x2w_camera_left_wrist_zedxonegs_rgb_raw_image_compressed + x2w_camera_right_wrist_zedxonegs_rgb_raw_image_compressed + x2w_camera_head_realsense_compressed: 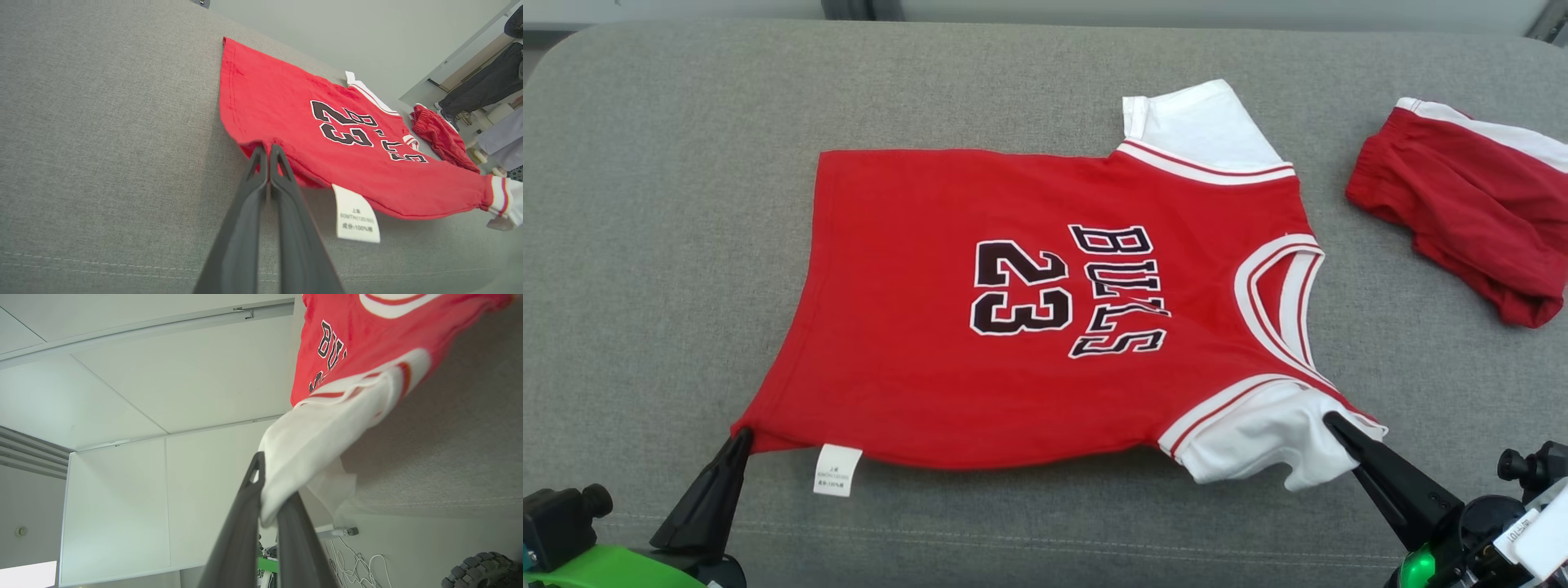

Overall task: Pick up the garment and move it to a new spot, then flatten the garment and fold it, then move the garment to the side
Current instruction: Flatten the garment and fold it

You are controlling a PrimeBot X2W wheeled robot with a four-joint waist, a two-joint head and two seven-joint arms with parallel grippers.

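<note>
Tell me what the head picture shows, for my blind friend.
A red jersey numbered 23 lies spread on a grey cushion, the left claw pinching its hem corner and the right claw its white sleeve. Red shorts sit apart.

You have a red jersey (907, 392) with white sleeves (1205, 122). Neckline and armholes carry white bands with thin red stripes. Its lettering and the number 23 are black, outlined in white. Note the white label (836, 469) at the hem, printed in dark characters. The shorts (1462, 204) are a deeper red with a white band along one edge. The bench (645, 245) is plain grey woven fabric with a pale stitched seam. The left tool (740, 437) and right tool (1333, 422) have black fingers, with green at their bases.
</note>
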